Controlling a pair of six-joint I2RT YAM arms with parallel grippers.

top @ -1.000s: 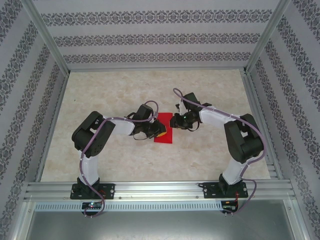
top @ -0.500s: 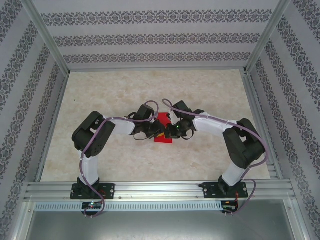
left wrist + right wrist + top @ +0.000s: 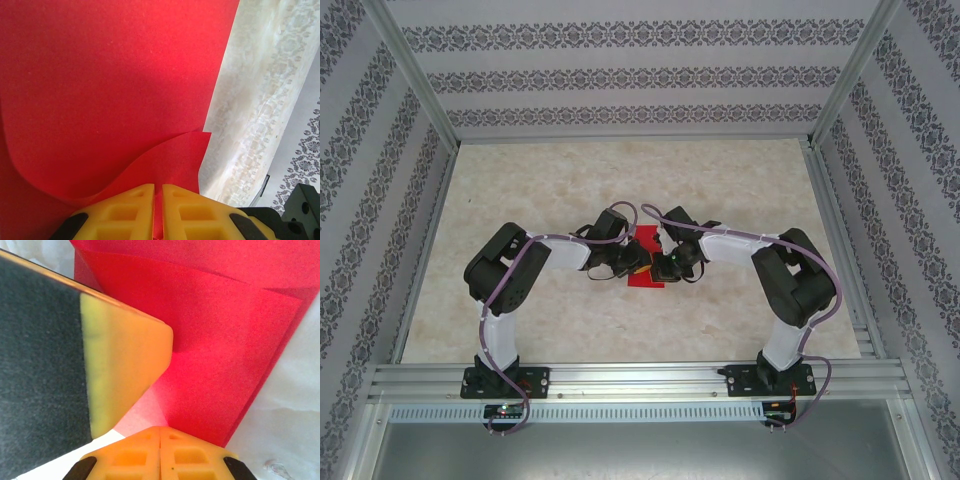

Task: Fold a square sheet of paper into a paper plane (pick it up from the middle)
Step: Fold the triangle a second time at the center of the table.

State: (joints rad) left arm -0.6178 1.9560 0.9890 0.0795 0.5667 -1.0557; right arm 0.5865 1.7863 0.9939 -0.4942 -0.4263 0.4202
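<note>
After right hand [image 3: 160, 430] slid leftward, it closed | left hand [image 3: 157, 187] pinches red paper [image 3: 110, 75]

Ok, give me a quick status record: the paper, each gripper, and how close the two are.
paper: red paper, partly folded, layers overlapping, one flap curling up
location: middle of the table, between both grippers
left gripper: shut on the paper's edge, a red sliver showing between its fingers
right gripper: shut, tips at the paper's edge; whether paper is pinched cannot be told
spacing: very close; one left-gripper finger sits right beside the right tips
</note>
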